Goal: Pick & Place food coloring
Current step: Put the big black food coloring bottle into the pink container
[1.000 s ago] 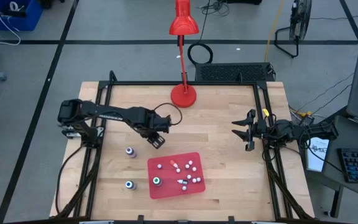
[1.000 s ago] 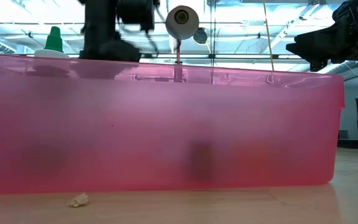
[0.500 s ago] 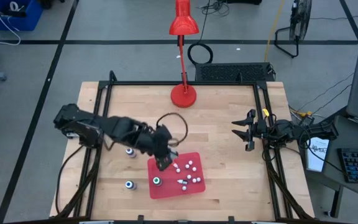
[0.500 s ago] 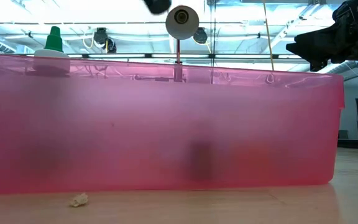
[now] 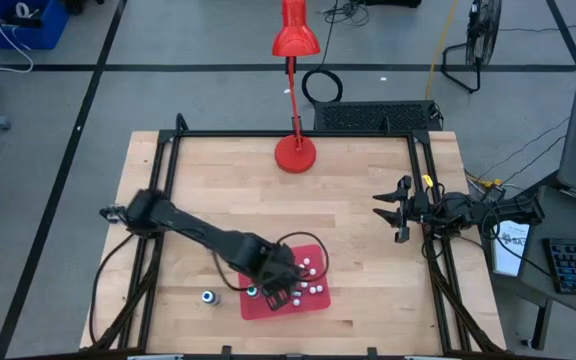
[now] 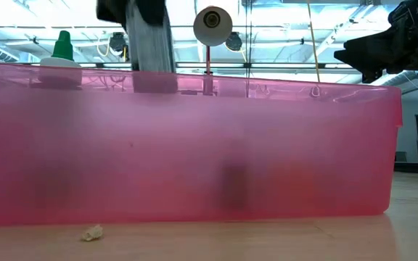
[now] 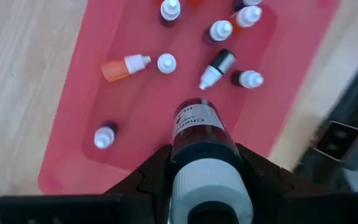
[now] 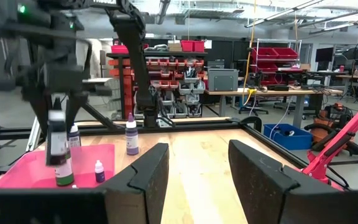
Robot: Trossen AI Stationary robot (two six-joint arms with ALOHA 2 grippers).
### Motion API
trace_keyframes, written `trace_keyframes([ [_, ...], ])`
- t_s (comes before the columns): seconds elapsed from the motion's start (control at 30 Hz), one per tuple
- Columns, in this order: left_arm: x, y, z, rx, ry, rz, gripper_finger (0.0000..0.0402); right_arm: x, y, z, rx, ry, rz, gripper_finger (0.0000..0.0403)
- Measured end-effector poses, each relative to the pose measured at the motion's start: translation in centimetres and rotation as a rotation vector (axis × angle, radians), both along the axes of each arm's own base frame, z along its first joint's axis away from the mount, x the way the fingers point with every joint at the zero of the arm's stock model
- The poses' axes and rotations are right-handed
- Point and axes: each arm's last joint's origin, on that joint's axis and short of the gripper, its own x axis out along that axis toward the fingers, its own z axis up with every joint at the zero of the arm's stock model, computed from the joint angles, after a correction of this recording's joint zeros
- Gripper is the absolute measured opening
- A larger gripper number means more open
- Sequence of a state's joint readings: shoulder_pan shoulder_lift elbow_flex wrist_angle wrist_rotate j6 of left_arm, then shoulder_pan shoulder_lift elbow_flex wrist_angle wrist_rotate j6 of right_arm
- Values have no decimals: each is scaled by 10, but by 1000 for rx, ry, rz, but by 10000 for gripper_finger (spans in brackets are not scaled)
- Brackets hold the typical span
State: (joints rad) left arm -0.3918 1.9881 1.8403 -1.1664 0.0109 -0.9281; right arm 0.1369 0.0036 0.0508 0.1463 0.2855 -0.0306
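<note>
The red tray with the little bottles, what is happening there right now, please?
The left hand is over the red tray, shut on a dark food coloring bottle with a white cap. Several more small bottles already lie or stand in the tray. A purple-capped bottle is on the table beside the tray. The right hand waits open at the table's right edge, holding nothing.

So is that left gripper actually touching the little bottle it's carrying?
Touching. The left wrist view shows the left gripper with both fingers pressed against the bottle, no gap either side, above the red tray.
</note>
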Motion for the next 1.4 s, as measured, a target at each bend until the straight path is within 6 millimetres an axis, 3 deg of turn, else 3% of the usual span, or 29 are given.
trace_keyframes([
  [0.23,16,-2,-23,99,58,-47,141,0,0,0,0,0,0,155],
  [1.13,9,3,-74,99,135,41,141,0,0,0,0,1,0,155],
  [1.2,9,3,-74,100,134,40,164,0,0,0,0,1,0,155],
  [1.4,10,11,-69,62,137,31,306,0,0,0,0,1,0,155],
])
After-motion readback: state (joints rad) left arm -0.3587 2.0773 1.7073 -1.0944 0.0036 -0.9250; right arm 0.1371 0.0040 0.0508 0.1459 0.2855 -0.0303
